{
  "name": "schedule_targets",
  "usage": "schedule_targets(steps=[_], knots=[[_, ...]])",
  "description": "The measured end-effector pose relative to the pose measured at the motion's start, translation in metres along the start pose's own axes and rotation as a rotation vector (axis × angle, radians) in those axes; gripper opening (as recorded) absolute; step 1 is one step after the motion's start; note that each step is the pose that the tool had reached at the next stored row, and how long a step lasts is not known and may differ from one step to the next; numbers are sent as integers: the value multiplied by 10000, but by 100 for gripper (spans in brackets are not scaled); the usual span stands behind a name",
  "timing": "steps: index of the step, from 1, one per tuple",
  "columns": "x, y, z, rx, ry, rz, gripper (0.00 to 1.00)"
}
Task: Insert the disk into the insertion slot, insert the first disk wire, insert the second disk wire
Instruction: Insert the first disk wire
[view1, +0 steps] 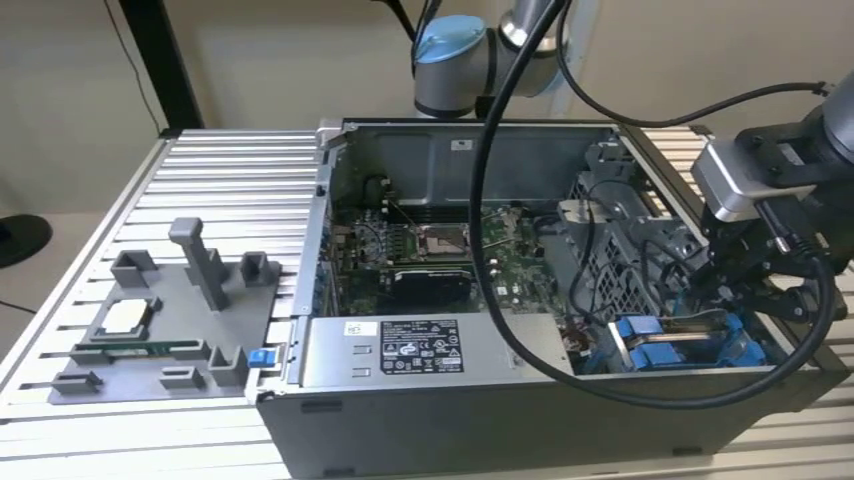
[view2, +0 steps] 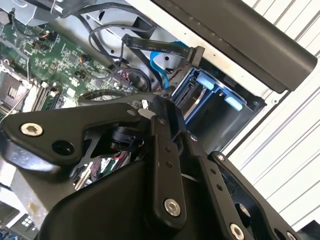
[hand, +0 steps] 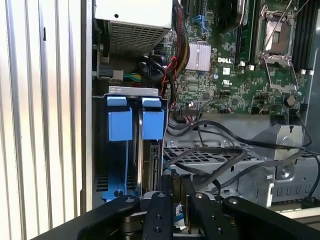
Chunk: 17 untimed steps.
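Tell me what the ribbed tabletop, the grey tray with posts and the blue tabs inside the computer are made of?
The tabletop looks like bare aluminium: pale silver ribbed slats. The grey tray seems plastic: uniform dull grey, chunky moulded posts. The blue tabs look like plastic too, evenly coloured with a soft sheen.

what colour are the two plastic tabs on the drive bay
The tabs are bright blue, clearest in the first wrist view.
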<state>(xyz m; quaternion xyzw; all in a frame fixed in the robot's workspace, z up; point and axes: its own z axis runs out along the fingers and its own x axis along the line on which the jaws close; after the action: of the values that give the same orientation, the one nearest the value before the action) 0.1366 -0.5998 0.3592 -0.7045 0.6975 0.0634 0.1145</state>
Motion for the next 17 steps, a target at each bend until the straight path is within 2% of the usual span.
schedule_targets(steps=[3, 5, 9, 11, 12, 17], knots=[[5, 0, 21, 115, 65, -32, 0], [7, 0, 27, 124, 165, -4, 0], [10, 2, 37, 143, 527, 70, 0], [11, 2, 46, 158, 666, 135, 0], [11, 3, 51, 161, 686, 152, 0], [11, 3, 52, 169, 690, 158, 0]])
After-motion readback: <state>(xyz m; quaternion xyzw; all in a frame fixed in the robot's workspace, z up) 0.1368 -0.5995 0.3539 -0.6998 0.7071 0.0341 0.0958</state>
